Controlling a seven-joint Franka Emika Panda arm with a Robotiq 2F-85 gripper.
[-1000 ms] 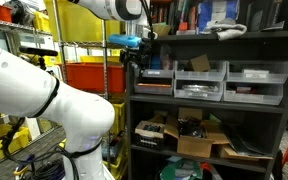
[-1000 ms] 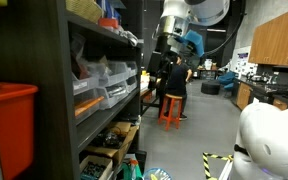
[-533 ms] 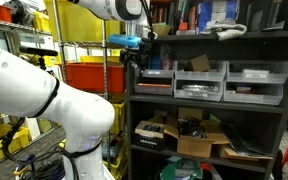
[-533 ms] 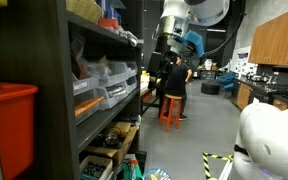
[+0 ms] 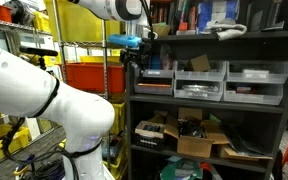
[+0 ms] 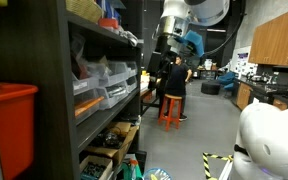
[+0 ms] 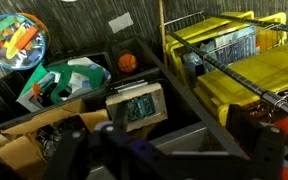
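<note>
Wrist view puts a small grey box (image 7: 136, 105) just ahead of my gripper (image 7: 162, 150). It sits off-centre, nearer the left of my two fingers (image 7: 72, 152), which show only as dark, blurred shapes at the bottom edge. My jaws stand spread wide with nothing between them.

The grey box lies in the dark shelf unit (image 7: 174, 75) with its open top turned up toward me. An orange ball (image 7: 127, 62) sits just behind it and a green and white packet (image 7: 66, 80) to one side. A cardboard box (image 7: 14, 148) lies nearer my wrist. Across the upright post, yellow bins (image 7: 234, 60) fill a wire rack.

In both exterior views I hang at the outer corner of the shelf unit, level with its upper shelves, gripper (image 5: 134, 58) close to the post and apart from everything.

Doing this well, as I judge it, means getting the box centred between my fingers and keeping my jaws wide. My line should stay straight and slow so neither finger clips the post or the wire rack. I cannot tell how far off the box lies.
</note>
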